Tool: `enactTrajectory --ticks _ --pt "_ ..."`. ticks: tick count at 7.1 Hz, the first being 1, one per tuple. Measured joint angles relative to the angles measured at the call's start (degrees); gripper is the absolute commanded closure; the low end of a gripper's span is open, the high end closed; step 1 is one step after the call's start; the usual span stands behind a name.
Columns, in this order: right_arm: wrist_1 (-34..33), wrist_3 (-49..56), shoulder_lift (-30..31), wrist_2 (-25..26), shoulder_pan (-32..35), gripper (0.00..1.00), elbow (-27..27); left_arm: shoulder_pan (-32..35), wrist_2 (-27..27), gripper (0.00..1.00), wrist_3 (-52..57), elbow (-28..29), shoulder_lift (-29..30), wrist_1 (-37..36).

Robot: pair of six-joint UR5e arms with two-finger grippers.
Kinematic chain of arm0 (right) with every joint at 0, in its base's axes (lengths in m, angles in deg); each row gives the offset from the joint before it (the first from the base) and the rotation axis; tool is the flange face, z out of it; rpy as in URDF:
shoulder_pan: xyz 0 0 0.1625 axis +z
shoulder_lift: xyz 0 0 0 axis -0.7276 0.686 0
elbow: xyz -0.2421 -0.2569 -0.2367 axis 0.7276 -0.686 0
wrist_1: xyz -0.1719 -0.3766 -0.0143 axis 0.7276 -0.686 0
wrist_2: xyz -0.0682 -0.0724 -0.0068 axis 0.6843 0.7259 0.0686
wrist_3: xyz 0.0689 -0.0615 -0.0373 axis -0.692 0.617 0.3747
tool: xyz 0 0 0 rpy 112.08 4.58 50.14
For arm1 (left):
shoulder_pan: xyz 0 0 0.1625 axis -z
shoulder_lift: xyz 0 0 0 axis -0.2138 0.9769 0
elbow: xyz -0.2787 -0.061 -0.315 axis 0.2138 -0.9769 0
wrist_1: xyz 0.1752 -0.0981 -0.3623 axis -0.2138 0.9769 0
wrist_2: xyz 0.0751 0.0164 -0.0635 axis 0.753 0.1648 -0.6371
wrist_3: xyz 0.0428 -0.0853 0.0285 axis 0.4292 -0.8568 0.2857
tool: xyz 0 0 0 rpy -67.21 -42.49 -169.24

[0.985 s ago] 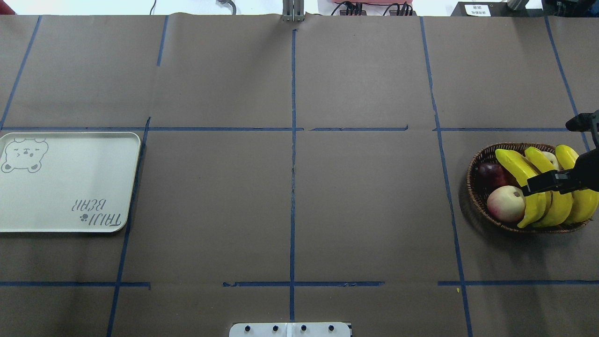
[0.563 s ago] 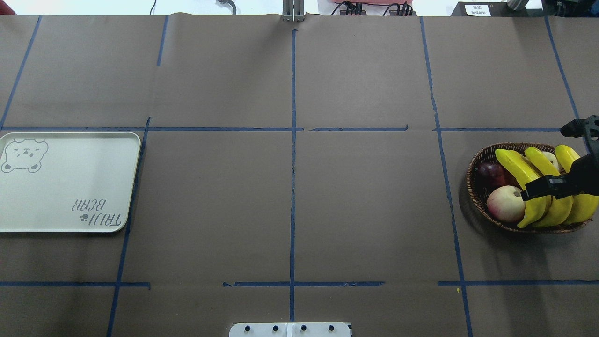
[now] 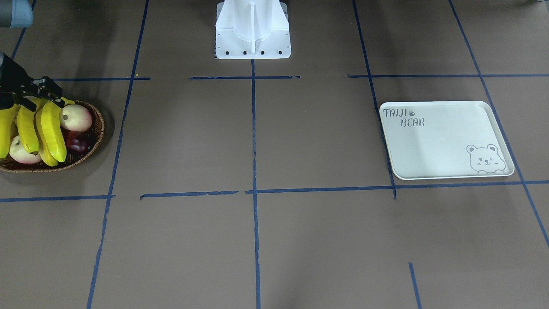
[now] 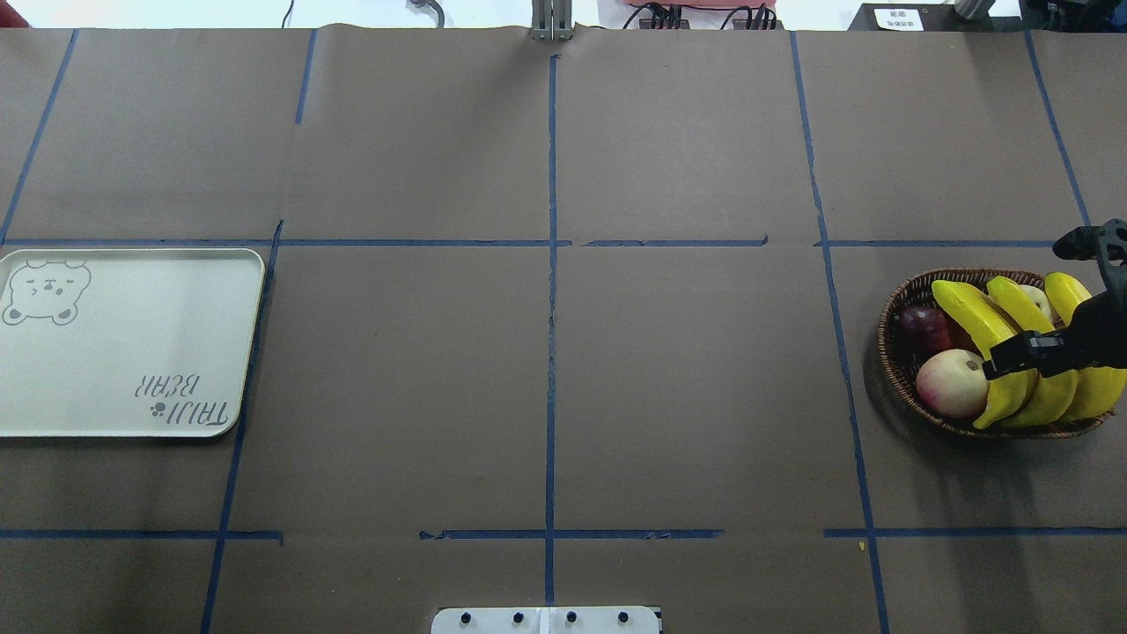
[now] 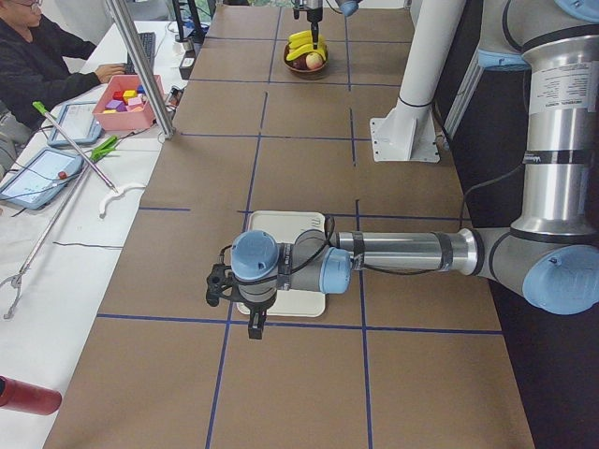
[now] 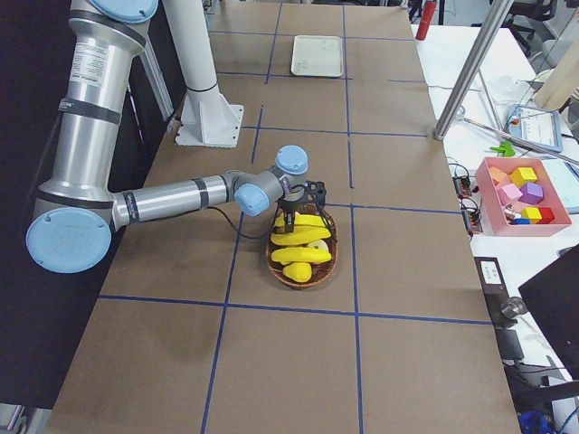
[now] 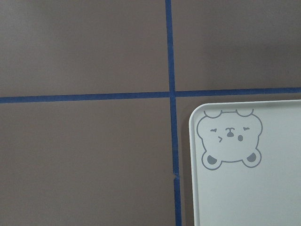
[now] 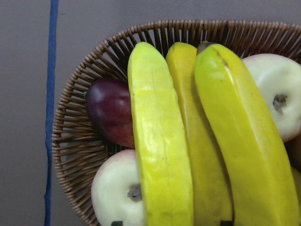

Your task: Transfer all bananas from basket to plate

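Note:
Four yellow bananas [image 4: 977, 319] lie side by side in the brown wicker basket [image 4: 898, 374] at the table's right end; they fill the right wrist view [image 8: 160, 141]. My right gripper [image 4: 1021, 357] hangs just over them, open, its two fingertips [image 8: 116, 223] set apart on either side of the two leftmost bananas. The off-white bear plate [image 4: 132, 343] lies bare at the far left. My left gripper [image 5: 255, 323] shows only in the exterior left view, beside the plate's corner [image 7: 249, 188]; I cannot tell its state.
Two pale apples [image 4: 951, 383] and a dark red fruit [image 4: 924, 328] share the basket with the bananas. The robot's white base [image 3: 253, 30] stands at the table's middle edge. A person sits at a side table with a pink box of blocks [image 5: 126, 98].
My right gripper has sunk a little closer onto the bananas and shifted slightly toward the basket's near side. The bananas, basket and plate have not moved.

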Motion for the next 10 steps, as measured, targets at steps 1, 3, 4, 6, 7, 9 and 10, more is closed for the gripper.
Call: enactTrajectory --ticks 1,3,4,6,7,9,10 --pt "0.06 0.05 -0.04 0.0 0.01 0.86 -0.02 0.0 0.0 0.0 0.02 -0.01 0.0 0.0" --pt "0.28 0.12 -0.13 0.0 0.05 1.0 0.05 0.0 -0.02 0.0 0.02 -0.01 0.03 0.0" --pt "0.32 0.15 -0.08 -0.04 0.18 1.0 0.32 0.0 -0.04 0.0 -0.01 -0.03 0.06 0.0" --pt "0.23 0.52 0.99 -3.01 4.33 1.0 3.43 0.01 -0.01 0.0 -0.19 -0.6 0.07 -0.02" --pt "0.02 0.76 1.56 -8.35 8.94 1.0 5.62 0.02 0.0 0.0 -0.26 -1.0 0.06 -0.06" --pt "-2.19 0.58 -2.07 -16.42 12.83 1.0 7.34 -0.05 0.0 0.0 -0.42 -1.53 0.73 -0.14" --pt "-7.53 0.0 -8.96 -15.7 10.39 0.99 7.41 -0.44 -0.02 0.0 -1.71 -1.73 1.67 -0.15"
